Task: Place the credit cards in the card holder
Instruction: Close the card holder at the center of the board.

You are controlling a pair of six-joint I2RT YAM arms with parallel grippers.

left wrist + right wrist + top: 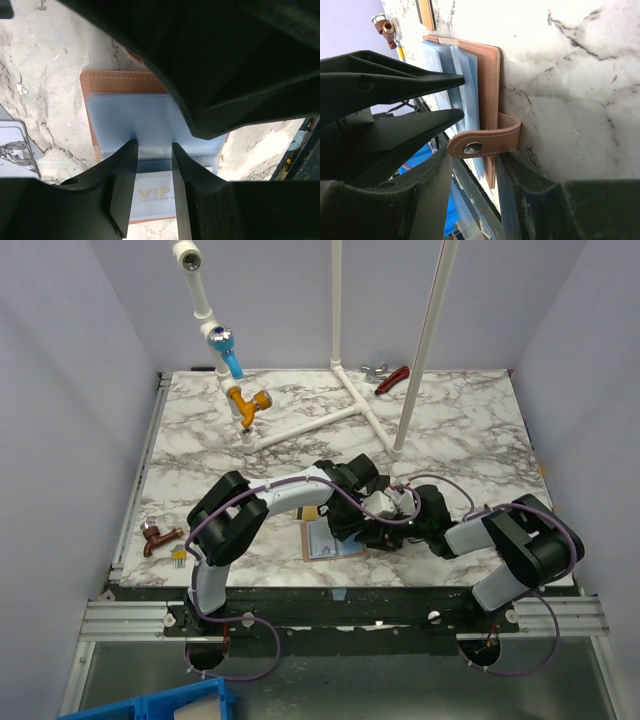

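Left jaws narrowed but not together, one on either side of a raised light blue sleeve [130, 120]; cannot tell whether clamped on that plastic or merely pressing it flat. Right jaws apart, flanking the leather snap strap [490, 141] from below, with no sure contact visible.

Just past both sets of tips: the card holder [490, 75], tan, opened out on the marble tabletop [580, 75] near its front edge, between the two arms. Shows a light blue card lettered VIP [152, 192] directly under the left jaws, on the half nearer that wrist. Seems to run its long axis left to right across the front of the tabletop, though hard to confirm from above with both wrists on top. Meets the right jaws strap-end first and the left jaws sleeve-side first. Left probably the nearer to the pockets, so likely the feeding side, with right as the steadying one.

Other cards off to the side: a silvery-grey one [12, 145] near the holder, a gold-toned one [425, 12] beyond it, both flat on the marble.

Left arm [290, 495] reaching in from its base, elbow high, forearm swung rightward, wrist pitched down. Right arm [480, 535] folded low, forearm leftward, wrist close to the tabletop. Crowded wrist to wrist over the holder.
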